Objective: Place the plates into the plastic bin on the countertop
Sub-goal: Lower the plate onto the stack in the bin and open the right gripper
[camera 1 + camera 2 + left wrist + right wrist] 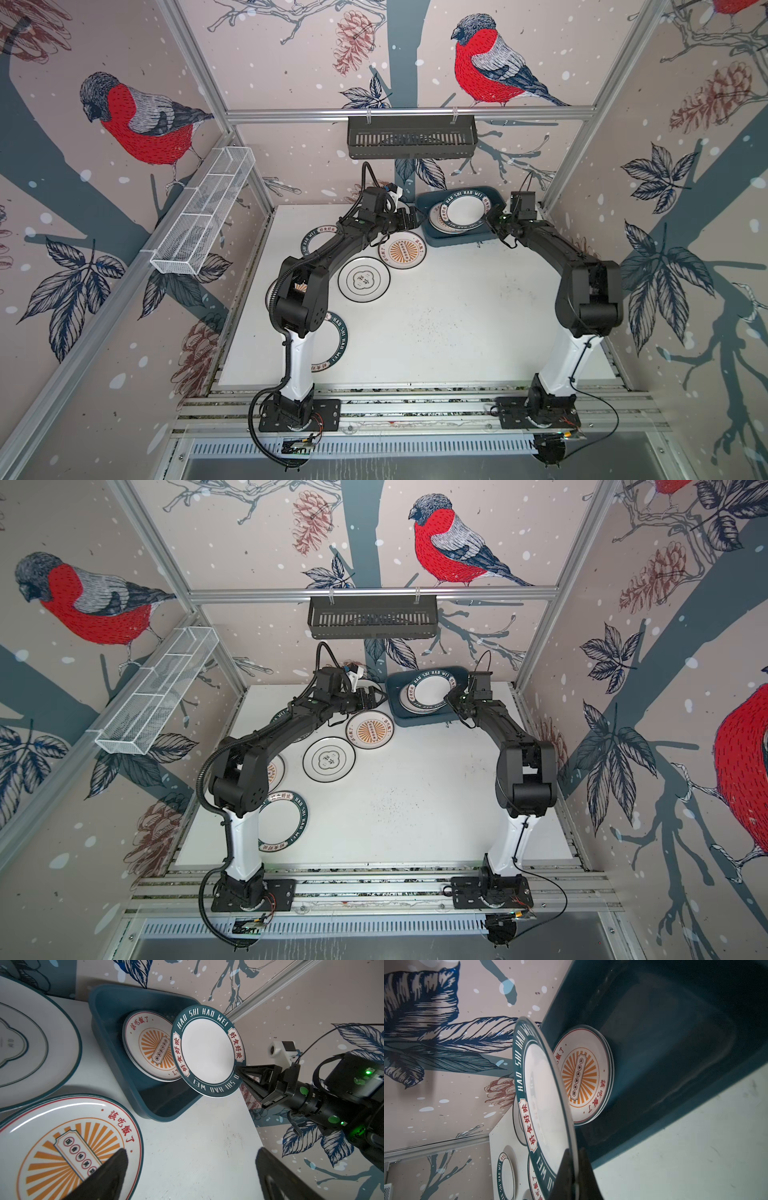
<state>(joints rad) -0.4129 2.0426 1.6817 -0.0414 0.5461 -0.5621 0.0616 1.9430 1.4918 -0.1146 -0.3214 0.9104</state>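
left wrist view: right gripper point(239, 1070) pinches the rim of the teal plate point(207, 1051), which hangs tilted over the bin point(108, 1001), just above the sunburst stack point(149, 1047) inside, so the drop looks down and away from that gripper. white centre, lettered teal rim. left gripper point(409, 219) spread wide, empty, just beside the bin. more plates point(363, 278) lie on the countertop point(457, 332)

The black-and-white left arm point(316, 257) and right arm point(557, 245) are arching toward the far edge of the white countertop point(457, 332). The left black parallel gripper point(409, 220) is hovering, jaws wide apart. The right black parallel gripper point(491, 219) is pinching the rim of a teal-rimmed round white plate point(463, 209).
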